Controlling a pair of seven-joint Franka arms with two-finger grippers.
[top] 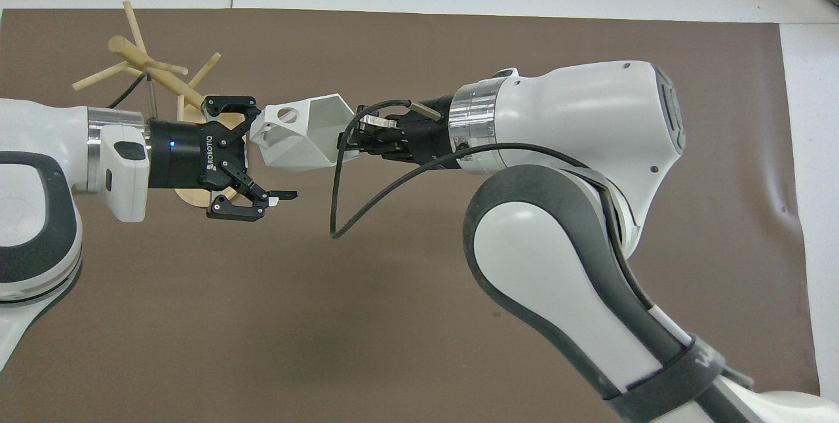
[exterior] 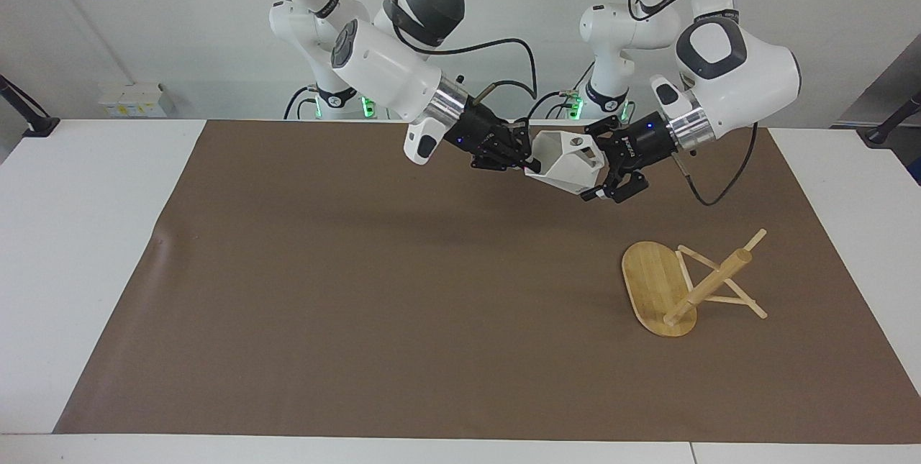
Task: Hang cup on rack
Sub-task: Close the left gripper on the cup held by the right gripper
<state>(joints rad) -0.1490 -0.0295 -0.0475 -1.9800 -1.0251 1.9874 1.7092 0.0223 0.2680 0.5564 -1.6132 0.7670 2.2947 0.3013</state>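
Observation:
The white faceted cup [exterior: 565,162] is held in the air on its side, with its handle end toward the left arm's end of the table. My right gripper [exterior: 527,160] is shut on the cup's rim; it also shows in the overhead view [top: 346,144]. My left gripper [exterior: 603,167] is open, and its fingers straddle the handle end of the cup [top: 295,141]. I cannot tell whether they touch it. The bamboo rack [exterior: 658,284] stands on its base on the mat near the left arm's end, its post [top: 131,59] upright and its pegs sticking out in the air.
A brown mat [exterior: 360,270] covers most of the white table [exterior: 86,234]. The left arm's wrist hangs over the rack's base in the overhead view.

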